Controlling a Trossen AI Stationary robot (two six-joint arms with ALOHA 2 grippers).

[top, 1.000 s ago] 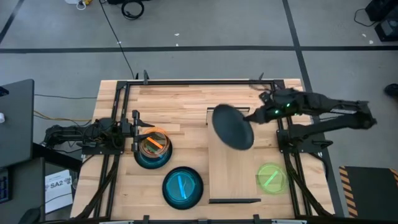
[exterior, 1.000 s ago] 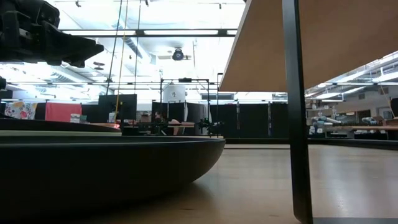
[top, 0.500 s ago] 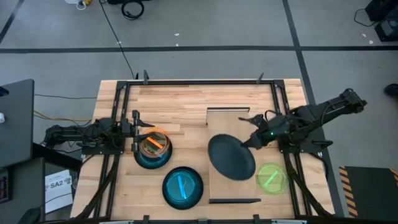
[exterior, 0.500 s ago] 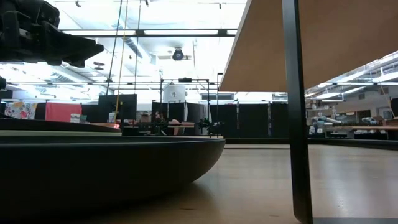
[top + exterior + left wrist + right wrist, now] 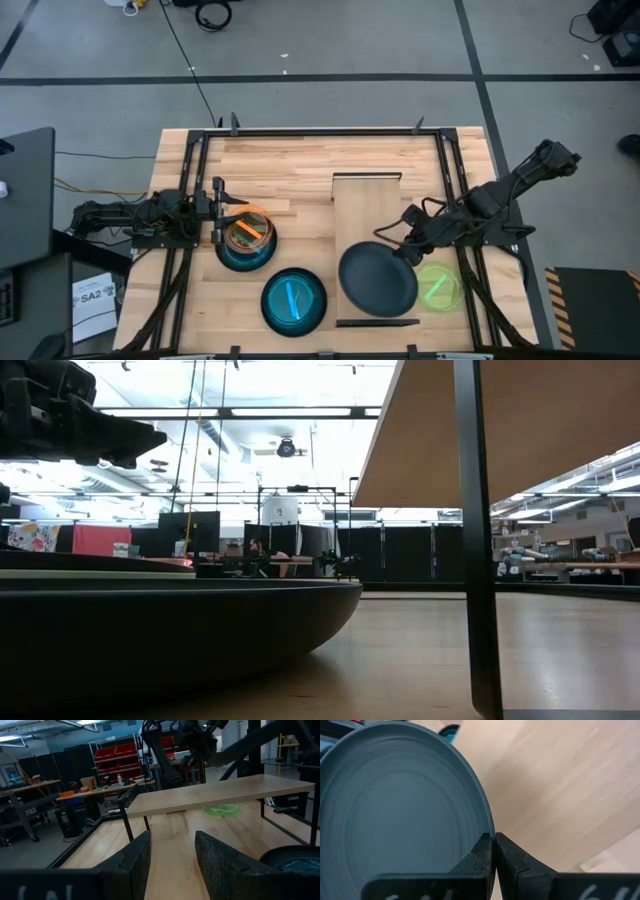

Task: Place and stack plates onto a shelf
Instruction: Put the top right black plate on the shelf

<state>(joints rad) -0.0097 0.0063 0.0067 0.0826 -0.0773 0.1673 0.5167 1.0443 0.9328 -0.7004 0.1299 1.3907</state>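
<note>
A large matte black plate (image 5: 378,282) hangs over the near end of the shelf (image 5: 366,205), a pale wood plank on thin dark legs. My right gripper (image 5: 404,250) is shut on it. In the right wrist view the plate (image 5: 395,800) fills the left half of the frame. A lime-green plate (image 5: 437,285) lies on the table to the right of the shelf. A teal-blue plate (image 5: 294,300) lies to its left. An orange plate (image 5: 247,228) sits on another teal one. My left gripper (image 5: 222,212) waits open at the table's left. My right gripper pinches the black plate's rim (image 5: 488,831) between its two fingers, on the plate's far right side. The fingers slant down from the table's right. The plate juts out toward the near left, its upper face showing, a little tilted; I cannot tell whether it touches the shelf.
The shelf's underside (image 5: 520,430) and one dark leg (image 5: 476,560) show in the low view, behind a dark plate's rim (image 5: 150,630). The left wrist view shows the plank (image 5: 225,795), the lime-green plate (image 5: 221,810) beneath it, and my left gripper (image 5: 172,855) open. Bare tabletop lies at the far left.
My right gripper has swung from the shelf's far end toward the table's near edge and sunk a little, tipping further down. The black plate has gone with it, from over the plank's far part to over its near end.
</note>
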